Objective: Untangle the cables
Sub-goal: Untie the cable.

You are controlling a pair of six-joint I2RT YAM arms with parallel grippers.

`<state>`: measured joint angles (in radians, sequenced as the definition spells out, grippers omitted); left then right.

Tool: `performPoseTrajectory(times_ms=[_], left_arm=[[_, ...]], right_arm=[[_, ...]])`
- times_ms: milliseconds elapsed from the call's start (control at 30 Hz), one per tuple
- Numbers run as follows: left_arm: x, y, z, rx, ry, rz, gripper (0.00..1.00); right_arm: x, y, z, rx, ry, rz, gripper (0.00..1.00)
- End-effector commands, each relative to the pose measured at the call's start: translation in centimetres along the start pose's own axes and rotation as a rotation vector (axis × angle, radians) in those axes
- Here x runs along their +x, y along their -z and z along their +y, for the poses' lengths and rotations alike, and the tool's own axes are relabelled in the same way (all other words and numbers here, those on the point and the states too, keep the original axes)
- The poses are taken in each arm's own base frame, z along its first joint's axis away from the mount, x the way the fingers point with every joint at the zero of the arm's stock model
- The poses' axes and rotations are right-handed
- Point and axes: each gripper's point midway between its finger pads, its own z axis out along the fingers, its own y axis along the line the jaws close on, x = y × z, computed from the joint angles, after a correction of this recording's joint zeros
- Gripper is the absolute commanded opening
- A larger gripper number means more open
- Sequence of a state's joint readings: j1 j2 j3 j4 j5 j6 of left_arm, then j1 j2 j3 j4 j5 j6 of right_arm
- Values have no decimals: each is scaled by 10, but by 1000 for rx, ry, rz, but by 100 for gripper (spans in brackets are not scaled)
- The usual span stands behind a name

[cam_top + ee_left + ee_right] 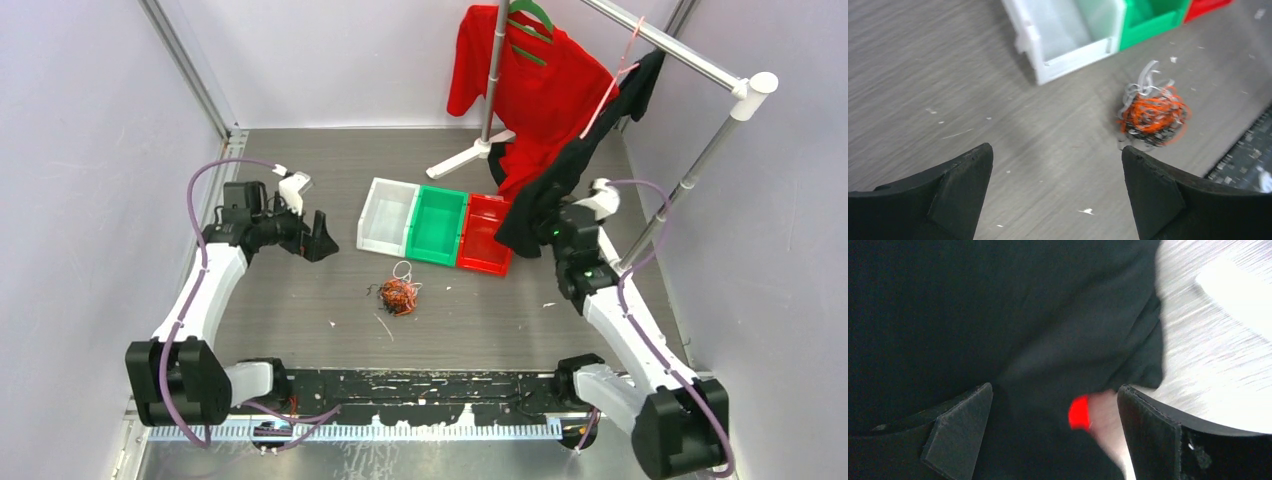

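The cables are a small tangled bunch of thin orange, black and white wires lying on the grey table in front of the bins. They also show in the left wrist view, just beyond my right-hand finger. My left gripper is open and empty, above the table to the left of the bunch. My right gripper is open, up among the hanging black cloth by the red bin; its jaws stand apart with the cloth behind them. The cloth hides the cables from the right wrist view.
Three bins stand in a row behind the cables: white, green, red. A clothes rack at the back right holds a red garment and the black one. Small white scraps litter the table.
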<state>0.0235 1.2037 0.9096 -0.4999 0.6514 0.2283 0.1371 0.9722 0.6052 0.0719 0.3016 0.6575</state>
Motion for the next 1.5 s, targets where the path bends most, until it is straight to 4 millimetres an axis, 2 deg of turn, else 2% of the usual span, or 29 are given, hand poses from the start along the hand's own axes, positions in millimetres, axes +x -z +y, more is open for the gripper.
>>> performPoseTrajectory(times_ms=[0,133,333,433,500,600,700,767,867,1033,1167,1300,1467], left_arm=[[5,12,-53,230,26,95,100],[10,1,-66,319,33,163,97],[24,-17,-104,453,10,278,92],[30,-24,-113,485,4,318,90],[34,-27,-115,500,-1,335,88],[37,-32,-118,522,7,348,82],[40,-34,-121,549,21,362,74],[42,-31,-123,563,28,379,70],[42,-24,-125,571,16,396,67],[36,-14,-126,558,0,367,66],[29,-10,-124,537,-1,347,67],[27,-5,-121,518,18,342,67],[22,-1,-116,486,19,321,69]], right_arm=[[35,42,41,-112,62,101,100],[67,74,49,-144,91,160,96],[109,124,50,-167,112,247,94],[127,141,42,-164,100,299,93],[142,152,46,-201,103,332,92],[169,172,68,-277,210,372,91],[195,191,108,-377,339,408,91],[212,201,138,-466,360,453,90],[224,203,171,-551,384,453,83],[241,179,194,-587,397,558,71],[257,166,199,-636,437,689,61],[267,162,199,-666,476,784,58],[274,161,198,-683,507,823,55]])
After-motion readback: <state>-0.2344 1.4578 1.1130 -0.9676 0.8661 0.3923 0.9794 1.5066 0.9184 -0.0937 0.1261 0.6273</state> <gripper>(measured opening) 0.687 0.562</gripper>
